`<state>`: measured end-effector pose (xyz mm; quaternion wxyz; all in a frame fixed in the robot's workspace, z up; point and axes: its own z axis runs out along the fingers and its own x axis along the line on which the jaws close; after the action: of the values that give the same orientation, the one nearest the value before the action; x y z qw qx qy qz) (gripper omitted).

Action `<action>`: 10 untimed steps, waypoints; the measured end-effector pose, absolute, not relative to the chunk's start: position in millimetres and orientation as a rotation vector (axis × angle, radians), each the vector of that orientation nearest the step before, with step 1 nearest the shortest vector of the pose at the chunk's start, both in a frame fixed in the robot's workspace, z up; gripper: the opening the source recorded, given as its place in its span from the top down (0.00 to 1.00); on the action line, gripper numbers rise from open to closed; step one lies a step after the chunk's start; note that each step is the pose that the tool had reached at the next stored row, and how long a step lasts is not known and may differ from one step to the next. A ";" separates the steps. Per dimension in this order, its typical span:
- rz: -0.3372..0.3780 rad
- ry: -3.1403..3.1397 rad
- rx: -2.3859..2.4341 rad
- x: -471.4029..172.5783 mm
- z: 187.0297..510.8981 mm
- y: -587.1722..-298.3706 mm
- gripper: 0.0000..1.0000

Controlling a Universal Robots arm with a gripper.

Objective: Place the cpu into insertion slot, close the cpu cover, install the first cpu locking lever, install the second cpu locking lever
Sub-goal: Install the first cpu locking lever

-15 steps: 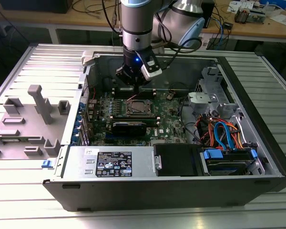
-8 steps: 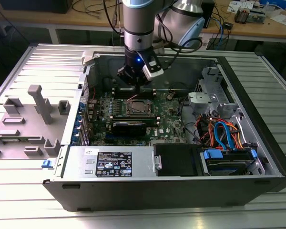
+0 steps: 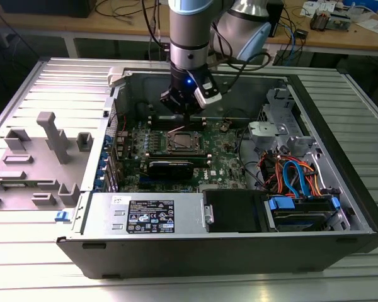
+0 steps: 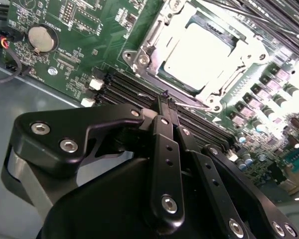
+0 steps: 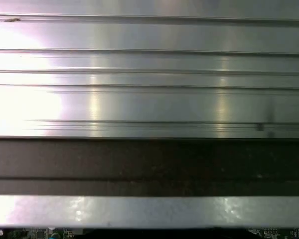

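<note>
My black two-fingered gripper [image 4: 165,102] hangs low inside the open grey computer case [image 3: 340,189], just beside the socket, over the long black memory slots [image 4: 134,92]. Its fingertips are pressed together and hold nothing, which suits pushing on a thin lever rather than carrying a part.

The cpu [image 4: 202,55], a small flat square chip with a pale silvery metal top, already sits in the insertion slot [image 3: 181,142] on the green motherboard [image 4: 89,30]. The cpu cover [image 4: 154,45], a thin silvery metal frame with a large square cutout, lies flat around the chip, so the cover looks closed.

A thin wire lever [image 4: 189,102] runs along the socket edge nearest my fingertips; I cannot tell whether it is latched. I judge the work stands at the locking levers.
</note>
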<state>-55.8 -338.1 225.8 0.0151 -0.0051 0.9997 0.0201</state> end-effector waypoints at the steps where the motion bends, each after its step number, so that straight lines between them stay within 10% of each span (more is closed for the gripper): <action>1: 0.063 3.111 -0.016 -54.7 225.0 -338.1 0.89; 10: 0.063 3.111 -0.016 -53.4 221.1 -338.1 0.89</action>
<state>-53.4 -338.1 221.1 0.0152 -0.0051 0.9997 0.0201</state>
